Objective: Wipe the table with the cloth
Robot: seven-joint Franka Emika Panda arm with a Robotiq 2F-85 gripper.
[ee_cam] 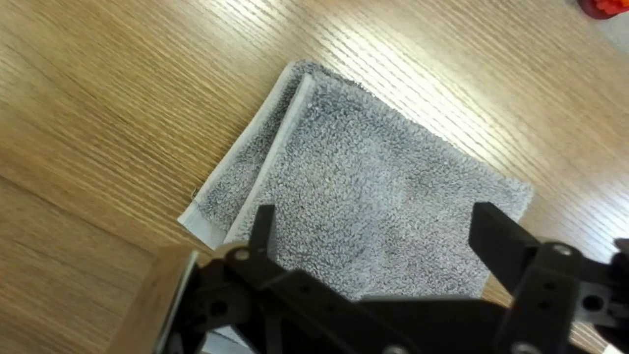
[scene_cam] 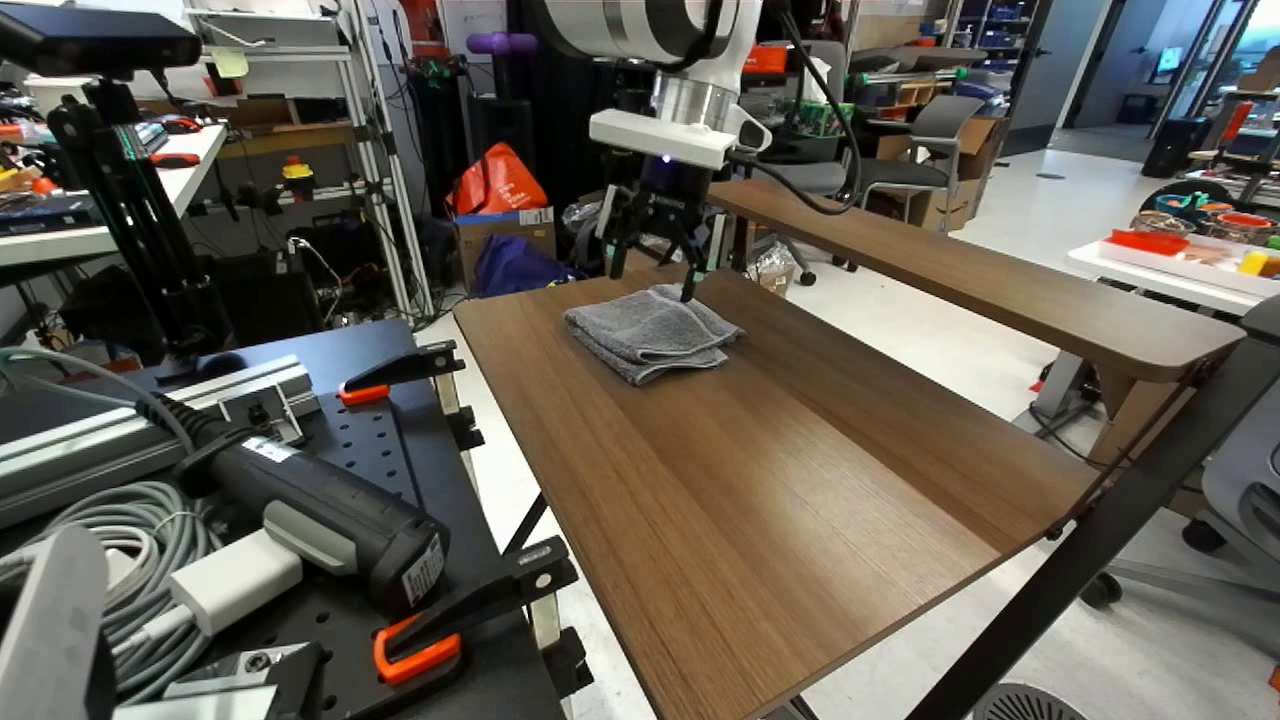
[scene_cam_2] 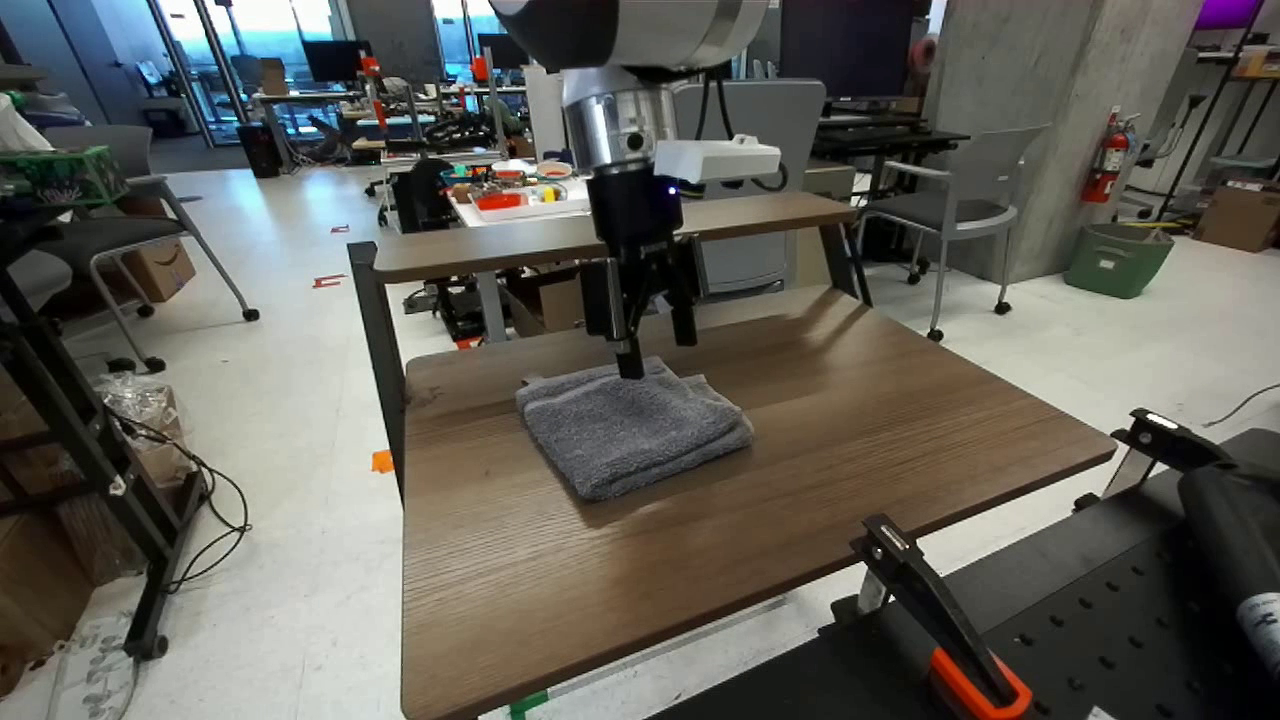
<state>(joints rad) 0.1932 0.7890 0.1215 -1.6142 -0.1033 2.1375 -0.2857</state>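
Toward 11 o'clock on the brown worktop [scene_cam: 800,490], as seen in an exterior view, lies the folded grey cloth [scene_cam: 645,335], flat and with its layered edges showing. The arm [scene_cam_2: 618,120] appears at 12 o'clock in both exterior views; its fingers [scene_cam_2: 629,360] point down over the cloth, parted widely and grasping nothing. Whether a fingertip touches the cloth cannot be told. Wrist view: one finger lies at 7 o'clock, its partner at 4 o'clock, the cloth visible between them and its layered edges along its own 10 o'clock side. Surroundings: at 9 o'clock from the worktop, a dark bench [scene_cam: 345,345] bears a black tool [scene_cam: 315,500], coiled grey cable [scene_cam: 190,530] and two clamps [scene_cam: 405,370] with orange grips; at 2 o'clock, a narrow brown shelf [scene_cam: 980,277] stands raised. Toward 2 o'clock in an exterior view, a red fire extinguisher [scene_cam_2: 1108,160] appears near a green bin [scene_cam_2: 1118,262].
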